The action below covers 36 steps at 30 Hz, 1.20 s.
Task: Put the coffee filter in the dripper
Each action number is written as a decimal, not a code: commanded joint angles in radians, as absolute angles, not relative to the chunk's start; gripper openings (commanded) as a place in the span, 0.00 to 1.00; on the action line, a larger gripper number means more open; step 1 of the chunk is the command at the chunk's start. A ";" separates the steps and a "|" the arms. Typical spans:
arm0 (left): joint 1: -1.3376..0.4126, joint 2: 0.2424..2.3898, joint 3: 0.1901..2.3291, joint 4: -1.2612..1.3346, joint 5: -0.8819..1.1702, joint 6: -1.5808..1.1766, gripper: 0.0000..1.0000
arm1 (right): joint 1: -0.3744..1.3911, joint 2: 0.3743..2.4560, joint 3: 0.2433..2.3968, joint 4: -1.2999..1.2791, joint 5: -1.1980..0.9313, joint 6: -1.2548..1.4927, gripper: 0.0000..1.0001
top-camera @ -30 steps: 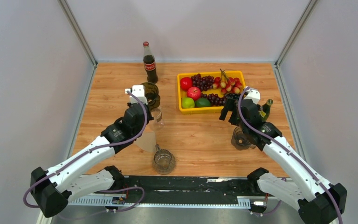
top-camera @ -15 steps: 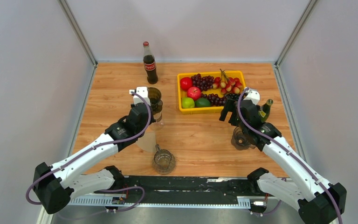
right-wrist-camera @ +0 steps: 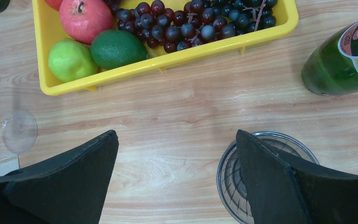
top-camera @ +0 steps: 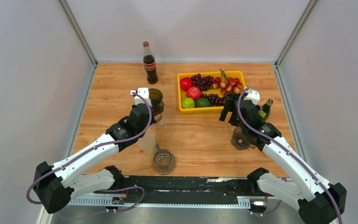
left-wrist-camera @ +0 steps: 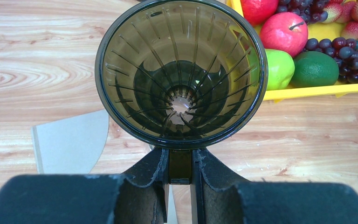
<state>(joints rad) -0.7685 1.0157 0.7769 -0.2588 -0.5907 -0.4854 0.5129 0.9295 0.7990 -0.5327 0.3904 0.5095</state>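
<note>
pinching dripper (left-wrist-camera: 182, 70) by thin handle, left gripper (left-wrist-camera: 181, 161) may let it swivel; right gripper (right-wrist-camera: 176, 140) gaping; filter (left-wrist-camera: 70, 147) lies flat.

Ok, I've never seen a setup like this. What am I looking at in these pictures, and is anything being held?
Two robot arms are bolted at the near edge of a wooden table, each ending in a two-finger gripper. The wide picture comes from a fixed camera above and behind them. The other two come from cameras on the wrists, so the black shapes at the bottom are each arm's own fingers. The left gripper is shut on the handle of a dark dripper. The paper coffee filter lies on the table, not yet in it. The right gripper is open and empty. Also there: a yellow fruit tray, a cola bottle, a green bottle and a clear glass cup.
</note>
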 commanded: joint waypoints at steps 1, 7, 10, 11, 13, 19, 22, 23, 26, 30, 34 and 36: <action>-0.764 1.015 0.775 -0.256 -0.577 -0.501 0.08 | 0.514 0.924 0.793 -0.493 0.392 0.491 1.00; -0.764 0.995 0.775 -0.286 -0.556 -0.502 0.09 | 0.515 0.920 0.792 -0.494 0.395 0.491 1.00; -0.764 0.988 0.769 -0.291 -0.539 -0.498 0.10 | 0.514 0.921 0.791 -0.493 0.395 0.491 1.00; -0.763 0.986 0.765 -0.292 -0.541 -0.499 0.10 | 0.514 0.923 0.792 -0.492 0.396 0.491 1.00; -0.764 0.984 0.763 -0.302 -0.556 -0.504 0.10 | 0.514 0.926 0.793 -0.493 0.395 0.491 1.00; -0.764 0.968 0.756 -0.321 -0.580 -0.494 0.16 | 0.514 0.929 0.792 -0.493 0.393 0.491 1.00; -0.764 0.964 0.757 -0.323 -0.575 -0.485 0.19 | 0.514 0.930 0.793 -0.493 0.393 0.489 1.00; -0.764 0.962 0.757 -0.323 -0.573 -0.481 0.21 | 0.514 0.930 0.793 -0.492 0.391 0.489 1.00; -0.764 0.961 0.755 -0.324 -0.562 -0.472 0.26 | 0.514 0.930 0.792 -0.493 0.391 0.489 1.00; -0.764 0.960 0.757 -0.327 -0.546 -0.466 0.32 | 0.514 0.931 0.792 -0.494 0.388 0.488 1.00; -0.764 0.960 0.760 -0.333 -0.537 -0.462 0.40 | 0.515 0.931 0.793 -0.493 0.385 0.486 1.00; -0.764 0.959 0.762 -0.338 -0.535 -0.460 0.47 | 0.515 0.931 0.792 -0.493 0.385 0.485 1.00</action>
<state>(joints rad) -0.7650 0.9771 0.7597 -0.3305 -0.5491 -0.4728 0.5129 0.9298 0.7986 -0.5327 0.3901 0.5030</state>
